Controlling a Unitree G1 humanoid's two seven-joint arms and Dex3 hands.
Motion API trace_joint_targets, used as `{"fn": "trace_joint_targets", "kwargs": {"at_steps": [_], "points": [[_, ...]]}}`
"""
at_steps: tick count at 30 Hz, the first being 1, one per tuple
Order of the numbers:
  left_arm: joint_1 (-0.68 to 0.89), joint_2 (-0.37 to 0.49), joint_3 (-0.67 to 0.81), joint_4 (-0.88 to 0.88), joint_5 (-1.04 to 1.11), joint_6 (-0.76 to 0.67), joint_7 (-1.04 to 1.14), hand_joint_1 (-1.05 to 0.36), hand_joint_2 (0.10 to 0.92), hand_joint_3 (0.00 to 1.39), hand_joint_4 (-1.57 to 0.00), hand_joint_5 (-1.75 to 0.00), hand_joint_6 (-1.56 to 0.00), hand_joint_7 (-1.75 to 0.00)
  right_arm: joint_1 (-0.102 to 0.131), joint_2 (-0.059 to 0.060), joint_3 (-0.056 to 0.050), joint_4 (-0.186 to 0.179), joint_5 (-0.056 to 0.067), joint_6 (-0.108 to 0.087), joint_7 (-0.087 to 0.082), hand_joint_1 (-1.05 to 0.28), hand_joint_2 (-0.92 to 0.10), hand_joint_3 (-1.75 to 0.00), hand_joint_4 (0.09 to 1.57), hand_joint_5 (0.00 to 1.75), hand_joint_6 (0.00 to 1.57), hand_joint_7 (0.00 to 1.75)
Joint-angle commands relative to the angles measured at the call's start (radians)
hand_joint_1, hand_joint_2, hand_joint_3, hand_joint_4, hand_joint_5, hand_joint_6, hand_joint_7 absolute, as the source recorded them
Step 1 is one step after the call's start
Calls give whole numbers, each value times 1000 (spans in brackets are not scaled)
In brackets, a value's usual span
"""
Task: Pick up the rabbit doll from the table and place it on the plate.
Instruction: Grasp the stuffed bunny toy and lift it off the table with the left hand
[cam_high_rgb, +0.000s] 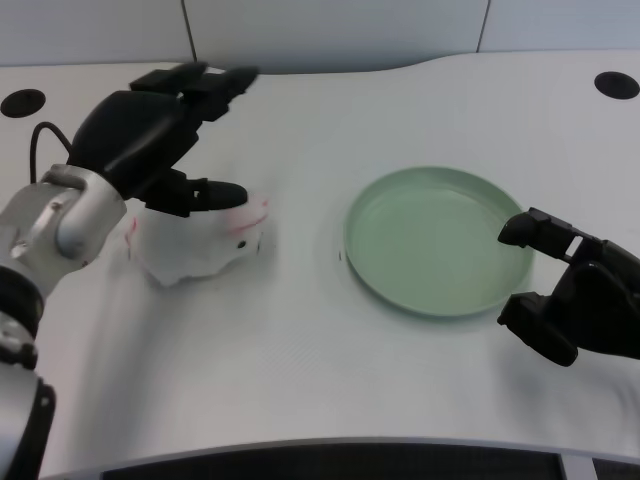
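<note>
The white rabbit doll (210, 243) with pink marks lies on the table at left of centre. My left hand (150, 135) hangs over its back end, fingers spread and reaching up and to the right, away from the doll. The thumb is in the air well above the doll, and nothing is clasped in the hand. The pale green plate (362, 222) sits to the right of the doll with nothing on it, about a hand's width away.
My right hand (575, 300) hovers at the plate's right rim. Two round black holes (22, 101) (616, 84) mark the table's far corners. A black cable (38, 145) runs by my left forearm. The table's front edge is near the bottom.
</note>
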Motion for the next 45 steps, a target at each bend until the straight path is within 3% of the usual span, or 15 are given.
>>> {"fn": "trace_joint_targets", "kwargs": {"at_steps": [1, 5, 8, 11, 15, 21, 23, 27, 33, 35, 37, 41, 42, 44, 45], "points": [[-37, -36, -71, 75, 25, 118, 62, -1048, 921, 680, 1, 1, -11, -1, 3, -2, 1, -19, -1, -10, -3, -554, -880, -9, 1032, 1746, 942, 1313], [-44, -76, -139, 111, 28, 242, 36, -1048, 921, 724, 1, 1, 0, 1, 3, 3, -2, -23, 5, 3, 1, -516, -882, -10, 1029, 1746, 923, 1314], [-49, -104, -182, 128, 31, 339, -33, -1048, 921, 743, 1, 1, 1, 1, 3, 8, -1, -25, 4, -6, 9, -526, -882, -9, 1039, 1746, 935, 1317], [-45, -117, -204, 133, 26, 385, -76, -1048, 921, 691, 1, 1, 1, 1, -2, 6, 1, -23, 5, 20, 16, -549, -874, -4, 1040, 1746, 938, 1292], [-26, -136, -222, 137, 20, 412, -103, -1048, 921, 662, 1, 1, 1, 1, 1, 11, -1, -30, 5, -5, 22, -577, -876, -4, 1037, 1746, 957, 1280], [5, -160, -302, 144, 65, 454, -92, -1048, 921, 653, 1, 1, 1, 1, 2, 20, -1, -38, 10, -14, 40, -538, -874, -2, 1040, 1746, 940, 1353], [18, -162, -330, 146, 80, 461, -76, -1048, 921, 659, 1, 1, 1, 1, 1, 25, 0, -43, 12, -12, 48, -562, -866, -5, 1041, 1746, 959, 1277], [37, -163, -353, 148, 86, 467, -50, -1048, 921, 667, 1, 1, 1, 1, 5, 34, -2, -62, 22, 6, 63, -556, -863, -4, 1057, 1746, 988, 1221], [45, -169, -379, 152, 91, 502, -78, -1048, 921, 699, 1, 1, 1, 1, 24, 45, -8, -103, 43, -11, 90, -585, -869, -6, 1063, 1746, 991, 1208], [43, -168, -383, 153, 91, 509, -88, -1048, 921, 697, 1, 1, 1, 1, 29, 47, -10, -117, 51, -3, 95, -572, -871, -7, 1068, 1746, 1003, 1203], [37, -168, -390, 155, 95, 518, -106, -1048, 921, 658, 1, 1, 1, 1, 32, 45, -8, -130, 59, 5, 104, -571, -870, -6, 1076, 1746, 1010, 1206], [26, -160, -396, 154, 94, 510, -100, -978, 921, 325, -239, -112, -160, -50, 38, 45, -8, -147, 72, 22, 116, -577, -847, 0, 1102, 1746, 1029, 1224], [24, -157, -396, 154, 93, 504, -94, -850, 919, 182, -401, -173, -301, -57, 40, 44, -7, -149, 74, 27, 119, -566, -848, -2, 1107, 1746, 1033, 1232], [14, -149, -415, 154, 111, 491, -93, -691, 913, 70, -578, -287, -466, -66, 45, 43, -7, -156, 79, 38, 126, -559, -850, -3, 1110, 1746, 1037, 1250], [7, -145, -433, 155, 128, 488, -96, -605, 905, 30, -636, -725, -627, -95, 49, 43, -7, -162, 82, 43, 127, -554, -849, -3, 1111, 1746, 1038, 1263]]}}
